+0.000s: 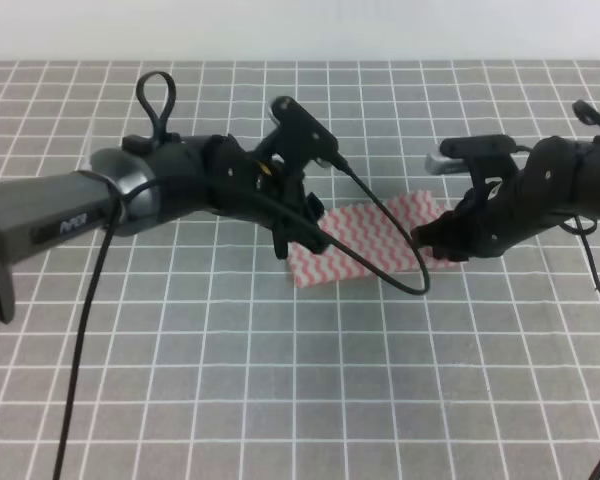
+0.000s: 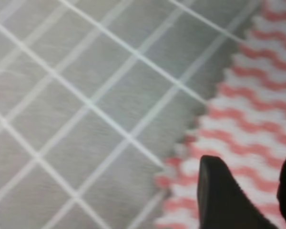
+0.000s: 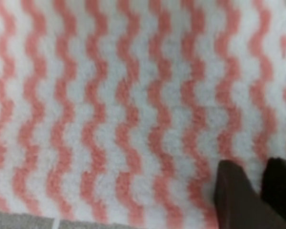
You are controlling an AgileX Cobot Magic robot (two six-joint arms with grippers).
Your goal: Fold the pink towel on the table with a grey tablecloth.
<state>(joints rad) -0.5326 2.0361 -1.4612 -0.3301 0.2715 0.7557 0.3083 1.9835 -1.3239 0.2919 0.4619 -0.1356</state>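
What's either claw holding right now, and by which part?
Cannot tell. Both claws sit at the pink towel, left claw at its left end, right claw at its right end; no grip is visible.

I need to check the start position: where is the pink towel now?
In the high view the towel lies flat on the grey table, slightly right of centre, between the left end effector and the right end effector.

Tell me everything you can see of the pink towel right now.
The pink towel is a thin, fuzzy rectangular cloth with pink-and-white wavy stripes. It lies flat on the grey gridded tablecloth, slightly slanted, near the middle. The left gripper is down at its left end and the right gripper at its right end; whether either grips it is unclear.
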